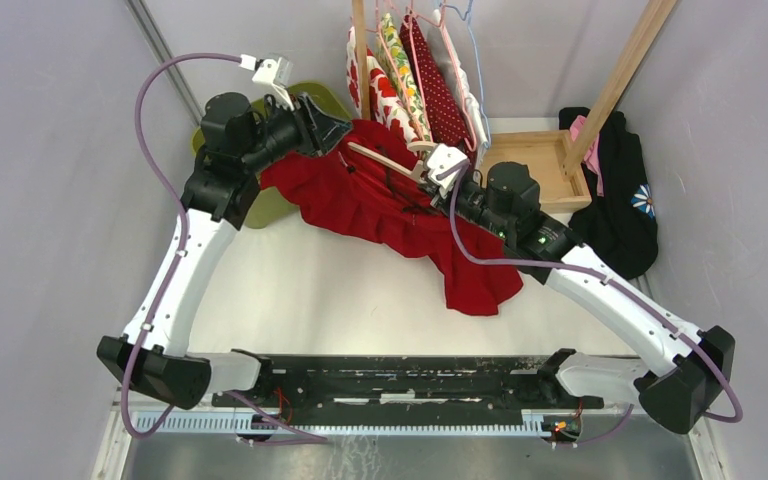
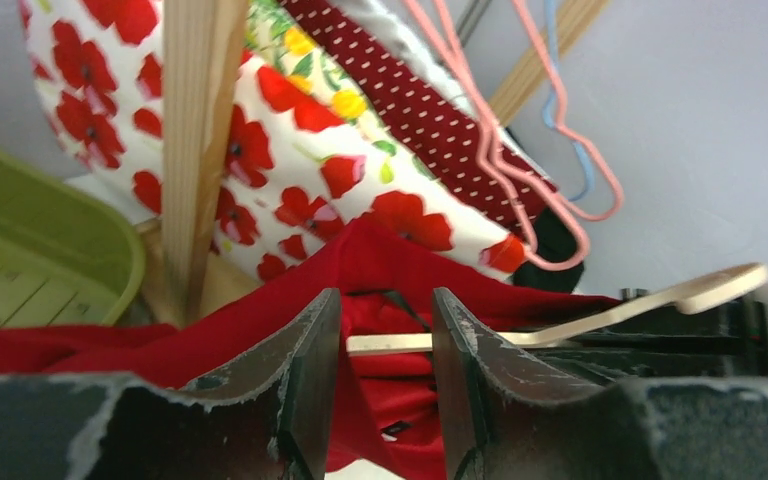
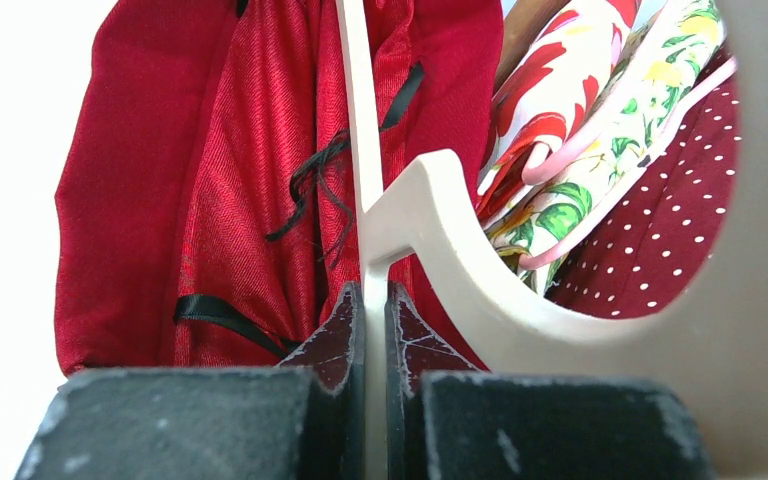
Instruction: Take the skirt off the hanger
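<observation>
Right pincer clamps hanger; left pincer half open, empty, just short of hanger tip. Red skirt drapes hanger & worktop. Risk: left nips wood w/ cloth, or black loops snag.

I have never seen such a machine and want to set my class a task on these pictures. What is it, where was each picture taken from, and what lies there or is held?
Two robot arms stand at a white table. One picture looks down from above; the other two come from wrist cameras. A red skirt drapes onto the table, on a pale wooden hanger. The right gripper is shut on that hanger; the left gripper is open at the skirt. A green plastic tray and black garment lie nearby.
</observation>
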